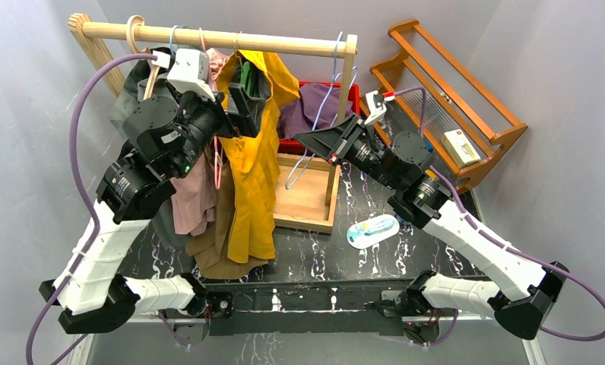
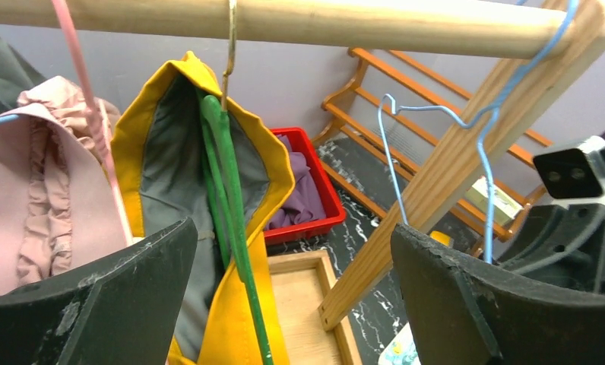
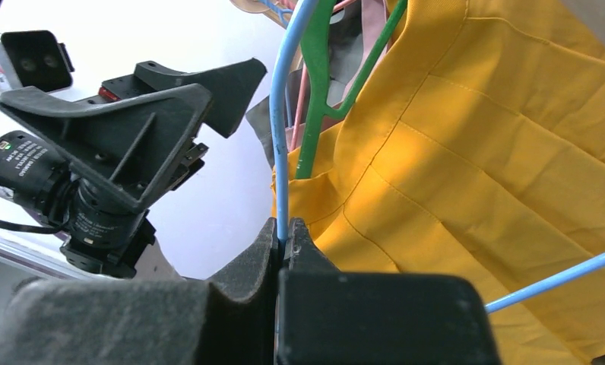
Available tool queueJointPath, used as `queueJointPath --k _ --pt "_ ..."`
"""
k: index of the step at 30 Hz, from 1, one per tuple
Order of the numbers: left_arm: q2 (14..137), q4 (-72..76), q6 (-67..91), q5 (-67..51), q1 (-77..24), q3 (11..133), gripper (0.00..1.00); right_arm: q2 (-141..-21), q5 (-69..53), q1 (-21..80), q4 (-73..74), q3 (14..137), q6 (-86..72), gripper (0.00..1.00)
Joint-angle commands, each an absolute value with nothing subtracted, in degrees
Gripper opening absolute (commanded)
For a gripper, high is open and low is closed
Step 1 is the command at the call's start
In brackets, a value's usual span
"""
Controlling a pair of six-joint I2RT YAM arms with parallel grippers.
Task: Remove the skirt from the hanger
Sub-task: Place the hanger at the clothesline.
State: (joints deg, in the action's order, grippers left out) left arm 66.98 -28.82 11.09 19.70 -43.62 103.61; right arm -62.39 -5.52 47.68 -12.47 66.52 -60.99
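Top view bright, even, diffuse light from overhead; soft shadow below yellow skirt (image 1: 254,175) on glossy table (image 1: 322,255). My left tool (image 2: 292,228) slightly soft at close range. My right tool (image 3: 284,226) blurred; background left of skirt blown white.

From the left wrist, the yellow skirt (image 2: 223,334) and the green hanger (image 2: 235,228) inside it run off the bottom edge. The lower part of the pink garment (image 2: 49,190) sits behind a finger (image 2: 94,304) of the left gripper (image 2: 292,304). From the right wrist, the blue wire hanger (image 3: 278,152) disappears between the closed fingers (image 3: 246,266) of the right gripper (image 3: 284,236), and the skirt is cropped at the right. From above, the print on the small box (image 1: 460,147) and the oval packet (image 1: 372,230) is too small to read.
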Motion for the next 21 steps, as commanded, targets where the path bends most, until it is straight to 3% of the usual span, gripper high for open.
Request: queueJointPath --k 1,5,17,21 --pt "67.8 -32.0 11.0 26.3 -43.5 108.4 0.98 -60.2 -3.9 47.4 -17.7 65.3 -65.8 0.0" --pt "71.0 -36.5 12.7 28.9 -43.6 112.8 0.98 -60.0 -5.2 47.4 -17.7 64.3 -66.3 0.0" --pt "76.6 -42.8 13.2 31.2 -43.6 118.3 0.98 -57.8 -8.1 47.4 -15.3 62.3 -57.0 0.54" --pt "77.3 -44.1 12.9 32.5 -43.6 118.4 0.92 -56.5 -8.9 47.4 -10.8 63.8 -51.7 0.72"
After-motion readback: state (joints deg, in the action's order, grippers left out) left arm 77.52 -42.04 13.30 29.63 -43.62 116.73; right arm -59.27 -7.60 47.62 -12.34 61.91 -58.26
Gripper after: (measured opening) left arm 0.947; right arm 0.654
